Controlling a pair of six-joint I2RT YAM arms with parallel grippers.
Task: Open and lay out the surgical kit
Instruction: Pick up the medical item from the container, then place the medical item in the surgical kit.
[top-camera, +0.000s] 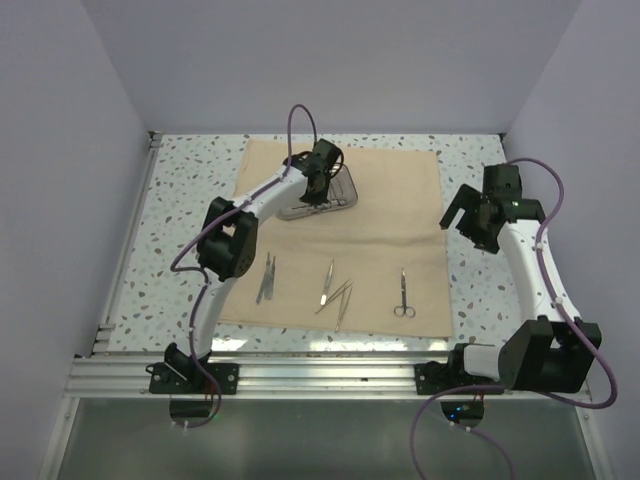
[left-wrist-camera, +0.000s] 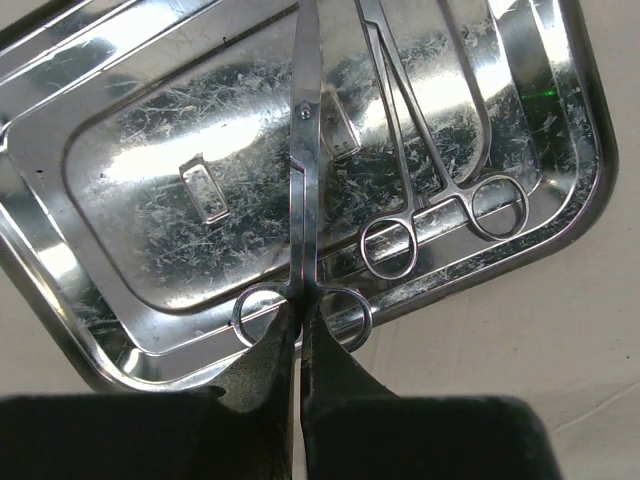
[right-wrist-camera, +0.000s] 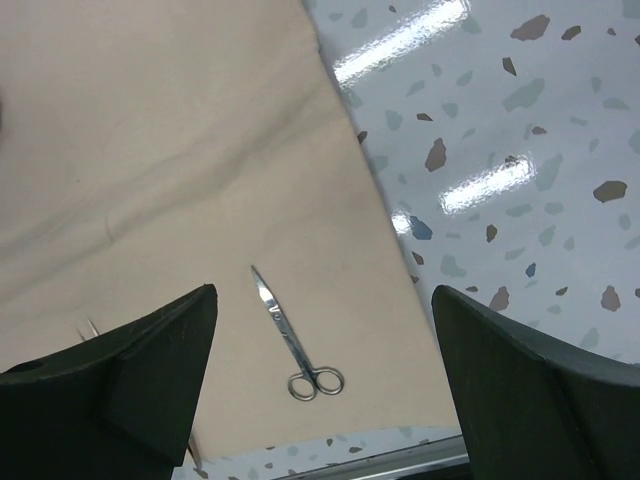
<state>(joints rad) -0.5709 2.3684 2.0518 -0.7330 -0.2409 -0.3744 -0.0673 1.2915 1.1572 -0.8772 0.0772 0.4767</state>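
The beige cloth (top-camera: 400, 200) lies spread flat on the table. The steel tray (top-camera: 346, 201) sits on its far part. My left gripper (top-camera: 318, 192) is over the tray. In the left wrist view it (left-wrist-camera: 300, 322) is shut on a pair of long scissors (left-wrist-camera: 303, 180), gripped between the ring handles. Ring-handled forceps (left-wrist-camera: 430, 150) lie in the tray (left-wrist-camera: 60, 270) beside them. Tweezers (top-camera: 267, 278), two more thin instruments (top-camera: 328, 283) and small scissors (top-camera: 403, 295) lie on the cloth's near part. My right gripper (top-camera: 462, 222) is open and empty, hovering over the cloth's right edge.
The speckled tabletop (top-camera: 480, 290) shows around the cloth. An aluminium rail (top-camera: 320, 375) runs along the near edge. Grey walls enclose the left, right and far sides.
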